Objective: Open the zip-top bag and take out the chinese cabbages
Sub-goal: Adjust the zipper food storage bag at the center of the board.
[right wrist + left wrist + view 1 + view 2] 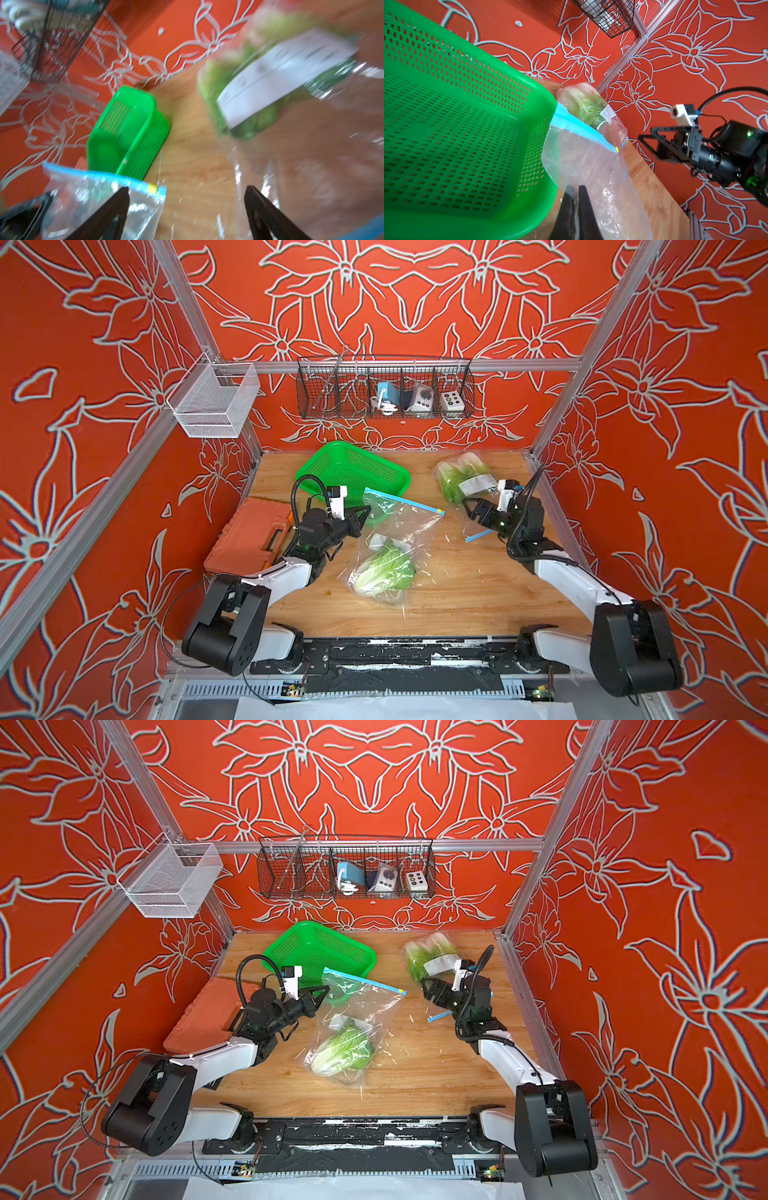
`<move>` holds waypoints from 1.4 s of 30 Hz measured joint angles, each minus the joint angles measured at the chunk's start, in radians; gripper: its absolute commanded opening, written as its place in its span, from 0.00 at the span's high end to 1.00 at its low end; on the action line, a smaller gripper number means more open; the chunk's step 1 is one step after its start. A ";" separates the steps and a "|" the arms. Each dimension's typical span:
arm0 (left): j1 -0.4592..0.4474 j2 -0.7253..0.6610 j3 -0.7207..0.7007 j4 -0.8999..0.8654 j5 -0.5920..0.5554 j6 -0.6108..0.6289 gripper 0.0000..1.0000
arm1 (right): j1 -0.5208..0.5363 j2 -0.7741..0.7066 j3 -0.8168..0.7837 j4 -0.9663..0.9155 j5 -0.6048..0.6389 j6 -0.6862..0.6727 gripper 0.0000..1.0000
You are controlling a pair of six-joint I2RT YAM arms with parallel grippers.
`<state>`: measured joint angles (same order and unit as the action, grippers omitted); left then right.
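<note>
Chinese cabbages [386, 572] lie inside the zip-top bag [403, 522] at desk [457, 593] centre. Left fingers [586, 209] clamp it near the zip, probably anchoring it, while right fingers [261, 214] stand apart beside a second bag [461, 481] by the far right corner.

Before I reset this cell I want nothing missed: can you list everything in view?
zip-top bags: two, clear with blue strips; centre bag, far-right bag
chinese cabbages: light green; one in centre bag, more in far-right bag, count unclear
basket: one, green, table's back
tool case: one, orange, table's left edge
mesh basket: one, white, left rail
wire rack: one, black, back wall, small devices inside
table: one, wooden
left arm: black-white, jaws shut on centre bag
right arm: black-white, jaws open over far-right bag
</note>
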<state>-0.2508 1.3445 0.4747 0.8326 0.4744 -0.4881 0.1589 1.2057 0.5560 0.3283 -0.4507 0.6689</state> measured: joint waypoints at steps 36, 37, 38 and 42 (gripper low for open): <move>-0.004 -0.130 0.002 -0.051 -0.048 0.003 0.02 | 0.250 0.049 0.039 0.016 0.133 -0.120 1.00; -0.004 -0.150 0.013 -0.085 -0.072 0.018 0.01 | 0.250 0.008 0.041 -0.022 0.174 -0.164 1.00; -0.004 -0.161 0.036 -0.124 -0.094 0.034 0.01 | 0.250 -0.037 0.041 -0.064 0.220 -0.205 1.00; -0.005 -0.142 0.175 -0.275 -0.172 0.105 0.04 | 0.250 -0.185 0.041 -0.186 0.369 -0.319 1.00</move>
<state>-0.2562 1.2026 0.6502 0.5579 0.3027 -0.3828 0.4088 1.0210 0.5972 0.1421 -0.0814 0.3496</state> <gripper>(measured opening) 0.985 0.042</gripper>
